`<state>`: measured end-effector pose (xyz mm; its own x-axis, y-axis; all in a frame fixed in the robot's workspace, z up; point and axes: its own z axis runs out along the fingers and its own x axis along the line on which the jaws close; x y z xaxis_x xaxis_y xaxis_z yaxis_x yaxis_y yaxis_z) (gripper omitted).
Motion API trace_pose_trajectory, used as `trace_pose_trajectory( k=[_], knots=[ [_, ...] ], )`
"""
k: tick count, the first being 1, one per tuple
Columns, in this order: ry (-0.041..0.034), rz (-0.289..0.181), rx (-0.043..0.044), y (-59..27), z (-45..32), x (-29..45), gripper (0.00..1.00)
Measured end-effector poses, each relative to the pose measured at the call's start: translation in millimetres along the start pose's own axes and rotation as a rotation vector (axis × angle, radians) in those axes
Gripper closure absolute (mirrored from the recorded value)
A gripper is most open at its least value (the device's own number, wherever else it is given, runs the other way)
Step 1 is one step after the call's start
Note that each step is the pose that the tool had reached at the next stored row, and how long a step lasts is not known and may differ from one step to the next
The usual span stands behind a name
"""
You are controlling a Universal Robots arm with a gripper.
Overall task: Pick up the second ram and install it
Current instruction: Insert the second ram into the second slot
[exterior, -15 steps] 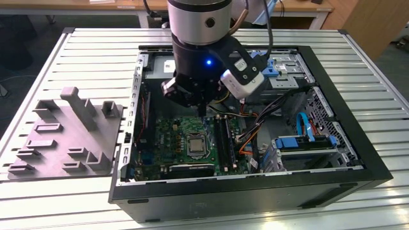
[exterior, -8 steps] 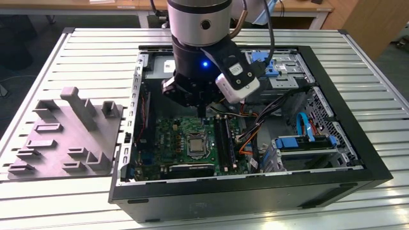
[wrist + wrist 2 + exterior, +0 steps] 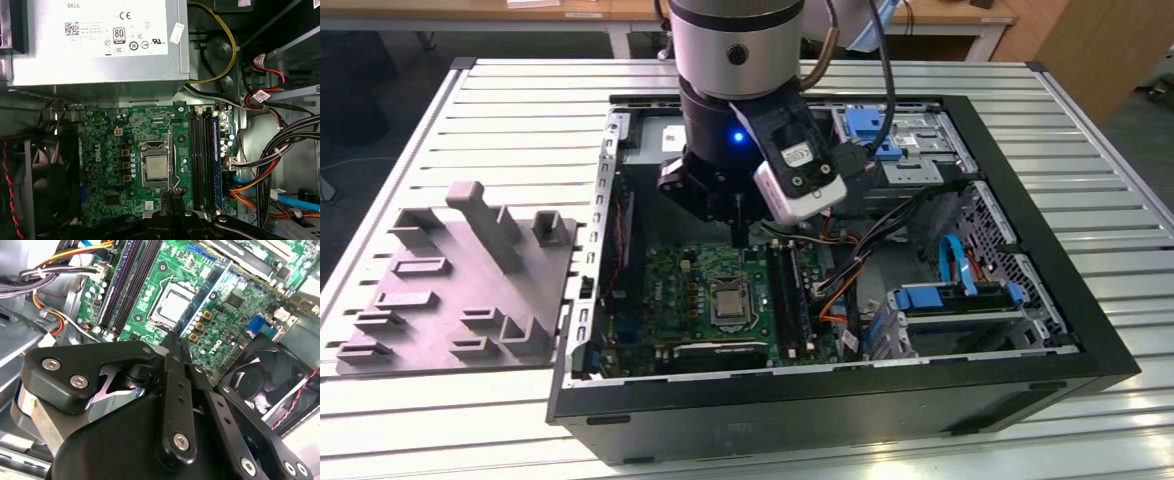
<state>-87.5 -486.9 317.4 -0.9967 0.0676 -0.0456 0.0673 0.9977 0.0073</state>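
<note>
My gripper [image 3: 740,238] hangs inside the open computer case, just above the green motherboard [image 3: 680,290]. In both wrist views its thin black fingertips [image 3: 175,336] [image 3: 172,194] are closed on a thin memory stick, and they point down near the processor socket [image 3: 156,167]. Beside the socket run the long black memory slots [image 3: 200,160]. A dark bluish memory stick [image 3: 216,160] [image 3: 116,285] sits upright in the slot farthest from the socket. I cannot tell whether it is the second ram.
A grey power supply [image 3: 100,45] and bundles of cables [image 3: 280,150] crowd the case around the board. A black fan [image 3: 250,382] sits at the board's edge. Outside the case, on the exterior view's left, a grey holder block [image 3: 460,290] rests on the slatted table.
</note>
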Motion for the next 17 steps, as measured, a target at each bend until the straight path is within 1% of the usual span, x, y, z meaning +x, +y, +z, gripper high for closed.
trace_pose_trajectory(
  k=[7, 12, 17],
  knots=[
    [-0.0001, -0.001, -0.0003, 0.1, 0.2, -0.4, 0.89],
    [0.0001, -0.028, -0.0015, 0.1, 0.2, -0.4, 0.89],
    [0.0002, -0.029, -0.0016, 0.1, 0.3, -0.5, 0.89]
  ],
)
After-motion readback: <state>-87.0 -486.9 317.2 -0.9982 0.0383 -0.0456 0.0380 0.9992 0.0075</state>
